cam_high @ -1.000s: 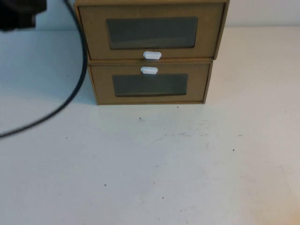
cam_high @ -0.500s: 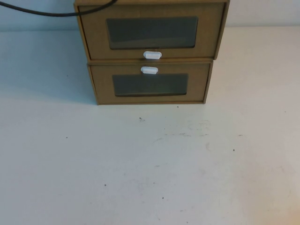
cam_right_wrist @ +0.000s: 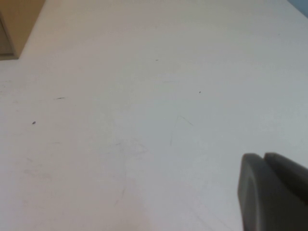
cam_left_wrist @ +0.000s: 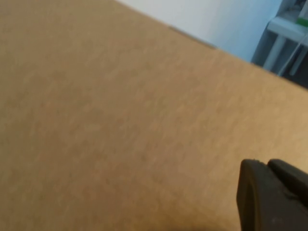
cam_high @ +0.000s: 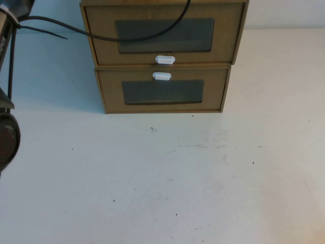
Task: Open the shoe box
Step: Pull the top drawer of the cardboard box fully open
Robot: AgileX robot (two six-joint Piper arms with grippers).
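Note:
Two brown cardboard shoe boxes stand stacked at the back of the white table. The upper box (cam_high: pixel 163 33) and the lower box (cam_high: pixel 162 91) each have a dark window, and both fronts are closed. A white handle (cam_high: pixel 165 59) sits on the upper front, and a second white handle (cam_high: pixel 162 76) on the lower. My left gripper (cam_left_wrist: pixel 267 163) is shut and empty, close over a plain cardboard face (cam_left_wrist: pixel 120 120); the high view does not show it. My right gripper (cam_right_wrist: pixel 263 156) is shut and empty above bare table, away from a box corner (cam_right_wrist: pixel 17 24).
A black cable (cam_high: pixel 127 36) hangs across the upper box's front. Part of the left arm (cam_high: pixel 7 137) shows at the left edge. The white table (cam_high: pixel 167 178) lies open in front of the boxes.
The left arm has shifted: its link now shows at the left edge, and the cable has swung down across the upper box's front. The boxes have not moved.

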